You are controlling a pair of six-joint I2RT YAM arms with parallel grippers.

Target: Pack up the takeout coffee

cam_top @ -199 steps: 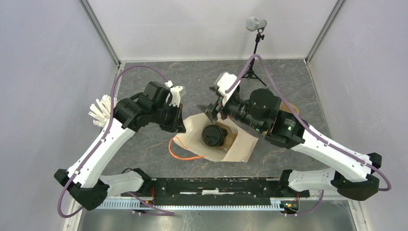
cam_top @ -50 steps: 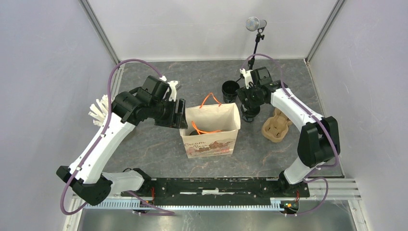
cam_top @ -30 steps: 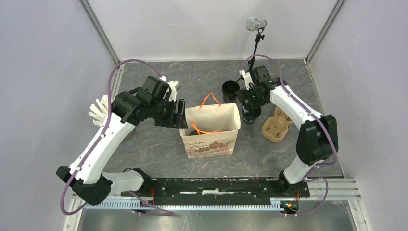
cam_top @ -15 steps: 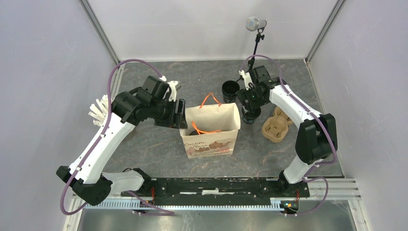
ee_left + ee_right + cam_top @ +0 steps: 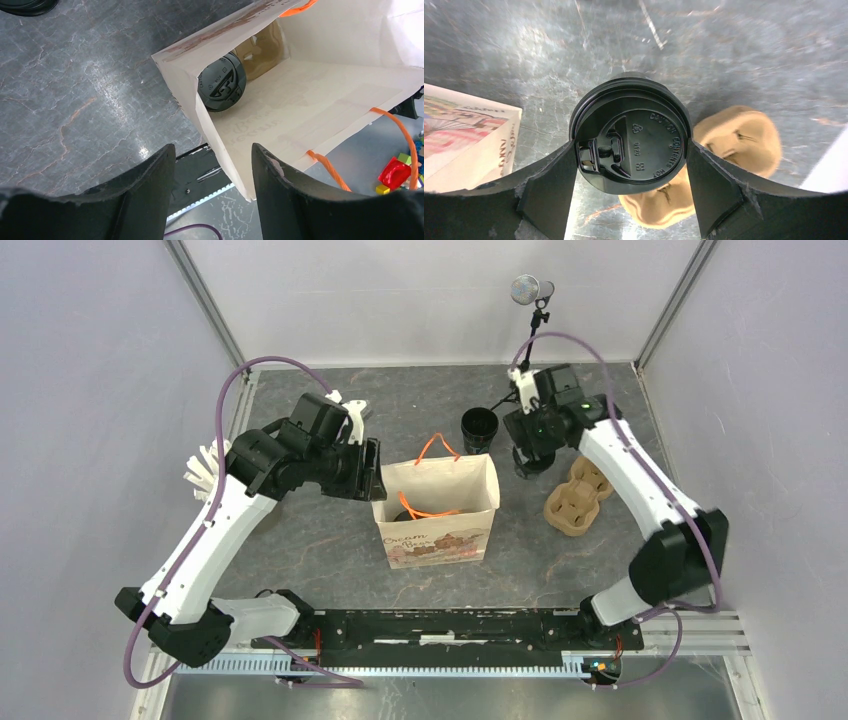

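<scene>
Top external view buries my right gripper (image 5: pixel 630 150) under my own wrist, so little of the first cup (image 5: pixel 631 135) shows there, right of centre beside the brown carrier (image 5: pixel 578 490). My right wrist view settles it: both fingers press against the rim of that cup's black lid, one on each side. The lid hides the cup's body, and I cannot tell whether its base rests on the table (image 5: pixel 320 550). The cup covers half the carrier at lower right.

My left gripper (image 5: pixel 212 150) stands spread, with a wall of the paper bag (image 5: pixel 325 100) running down between the fingers. Whether the paper touches either finger I cannot tell. Inside the bag a second cup (image 5: pixel 222 82) stands upright, lid toward the lens, partly masked by the bag's corner. A black rim (image 5: pixel 25 4) is cut off at that frame's upper left corner. From above, a third cup (image 5: pixel 479 428) stands just beyond the bag's upper edge; it has no lid.

My left arm reaches up from lower left, elbow bent, wrist at the bag's left end. My right arm arches from lower right toward upper centre, wrist pointing down.
</scene>
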